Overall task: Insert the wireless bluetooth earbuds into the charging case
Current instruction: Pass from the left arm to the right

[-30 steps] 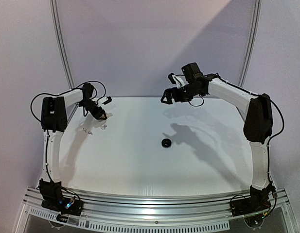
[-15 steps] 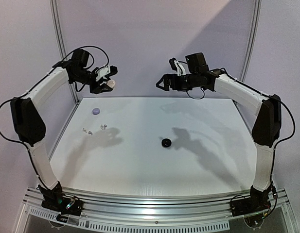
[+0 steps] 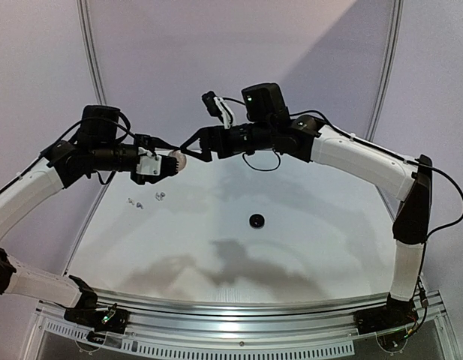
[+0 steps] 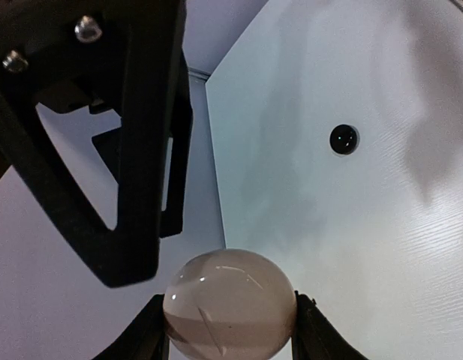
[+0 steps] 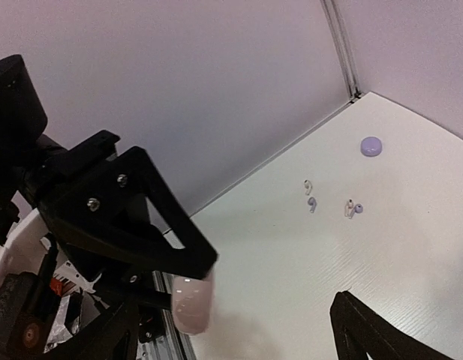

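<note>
Top external: my arms reach level toward each other, high above the table (image 3: 329,225). My left pincer (image 3: 173,160) clamps the pale case (image 3: 178,160); my right pincer (image 3: 192,146) gapes just beside it. The earbuds (image 3: 157,196) lie on the tabletop below.

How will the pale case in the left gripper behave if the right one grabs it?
The case looks glossy and domed, so it could slip from a pinch on its curved faces. The left gripper clamps it only by its sides, so a nudge from the open right gripper might pivot it. Small and hard-looking, it is probably light.
</note>
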`<state>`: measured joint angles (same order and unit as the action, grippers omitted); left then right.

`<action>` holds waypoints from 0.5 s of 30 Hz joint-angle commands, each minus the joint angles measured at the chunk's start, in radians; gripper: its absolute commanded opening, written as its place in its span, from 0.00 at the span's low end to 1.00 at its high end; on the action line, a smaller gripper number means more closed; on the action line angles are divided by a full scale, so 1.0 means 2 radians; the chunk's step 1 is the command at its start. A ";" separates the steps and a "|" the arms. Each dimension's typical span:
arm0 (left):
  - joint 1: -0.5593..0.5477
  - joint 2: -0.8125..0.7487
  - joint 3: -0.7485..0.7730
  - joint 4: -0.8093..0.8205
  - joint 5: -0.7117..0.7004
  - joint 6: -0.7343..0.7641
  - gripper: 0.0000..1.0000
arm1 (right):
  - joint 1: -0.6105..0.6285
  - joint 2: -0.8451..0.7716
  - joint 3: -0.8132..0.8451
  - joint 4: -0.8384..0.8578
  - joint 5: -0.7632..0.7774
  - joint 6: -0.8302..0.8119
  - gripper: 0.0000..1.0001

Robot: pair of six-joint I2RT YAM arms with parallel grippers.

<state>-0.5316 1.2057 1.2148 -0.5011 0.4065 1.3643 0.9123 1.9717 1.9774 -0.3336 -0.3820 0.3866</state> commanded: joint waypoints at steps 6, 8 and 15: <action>-0.045 -0.040 -0.046 0.041 -0.068 -0.015 0.37 | 0.031 -0.035 -0.029 0.031 -0.009 0.009 0.73; -0.050 -0.044 -0.050 0.044 -0.073 -0.019 0.37 | 0.034 -0.025 -0.023 0.028 -0.005 0.010 0.67; -0.053 -0.049 -0.057 0.052 -0.073 -0.027 0.37 | 0.036 -0.007 -0.020 0.017 0.001 0.015 0.59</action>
<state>-0.6216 1.1221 1.1255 -0.4309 0.2749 1.3327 0.9752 1.9350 1.9312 -0.2977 -0.3897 0.4107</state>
